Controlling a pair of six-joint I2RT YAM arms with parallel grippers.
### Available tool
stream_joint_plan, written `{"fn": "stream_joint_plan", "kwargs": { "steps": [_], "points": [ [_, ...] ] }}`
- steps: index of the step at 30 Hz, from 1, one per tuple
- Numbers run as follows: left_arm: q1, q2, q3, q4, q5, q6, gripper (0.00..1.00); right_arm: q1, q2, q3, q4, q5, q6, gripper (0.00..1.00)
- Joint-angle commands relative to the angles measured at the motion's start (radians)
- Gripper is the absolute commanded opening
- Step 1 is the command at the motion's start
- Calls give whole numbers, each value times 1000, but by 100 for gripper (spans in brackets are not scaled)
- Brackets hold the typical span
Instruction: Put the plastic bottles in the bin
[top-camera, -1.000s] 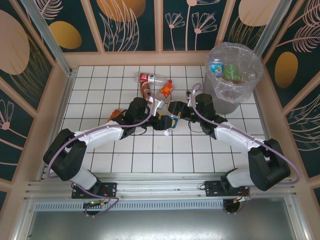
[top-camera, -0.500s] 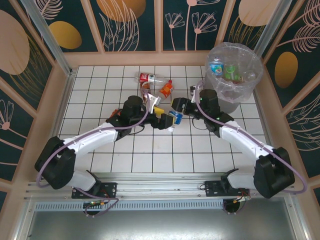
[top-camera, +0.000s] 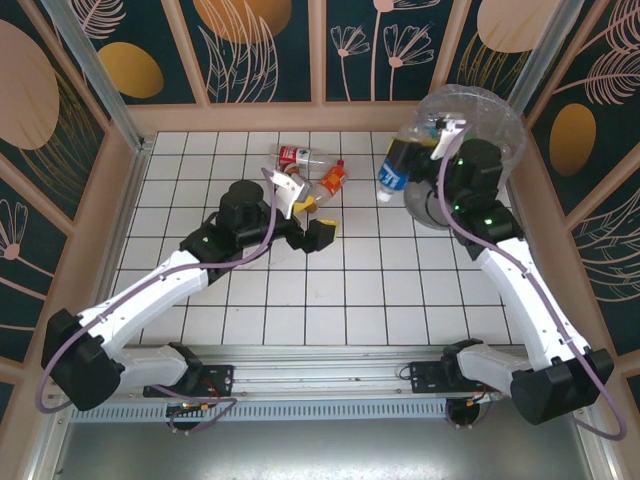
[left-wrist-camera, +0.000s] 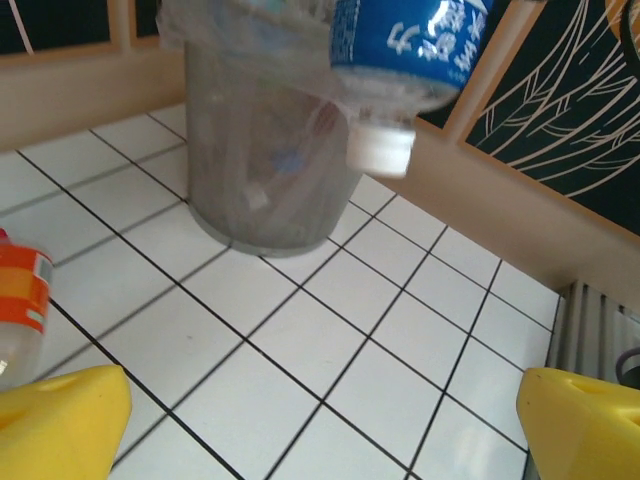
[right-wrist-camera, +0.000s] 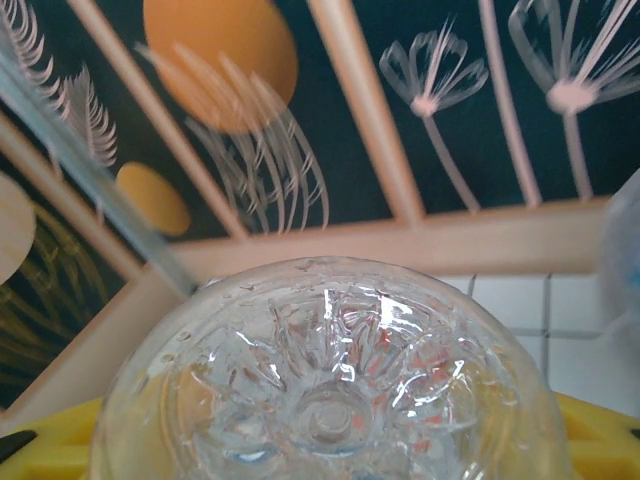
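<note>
Blue bottle (top-camera: 392, 168) raised beside bin (top-camera: 430, 207), right jaws pinching it; left jaws spread near orange bottle (top-camera: 332, 178).

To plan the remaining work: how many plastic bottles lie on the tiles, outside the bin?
3: a red-label bottle farthest back, an orange-label bottle beside it, and another partly hidden by the left gripper. More may hide under the left arm.

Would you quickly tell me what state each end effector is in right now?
Left end effector: open, holding nothing.
Right end effector: closed on the blue-labelled bottle.
</note>
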Motion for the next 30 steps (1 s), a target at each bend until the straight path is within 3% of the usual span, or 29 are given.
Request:
{"fn": "stream_joint_plan", "kwargs": {
  "steps": [1, 10, 16, 21, 30],
  "points": [
    [-5, -38, 49, -97, -68, 97, 99, -36, 6, 93, 20, 91, -107, 53],
    [-5, -71, 45, -135, -103, 170, 99, -130, 100, 152, 191, 388, -199, 53],
    [-5, -60, 34, -139, -92, 170, 99, -233, 213, 190, 282, 494, -199, 53],
    [-5, -49, 34, -142, -93, 174, 99, -301, 323, 221, 304, 480, -149, 53],
    [-5, -36, 34, -146, -75, 171, 99, -362, 538, 337, 312, 313, -37, 54]
  ]
}}
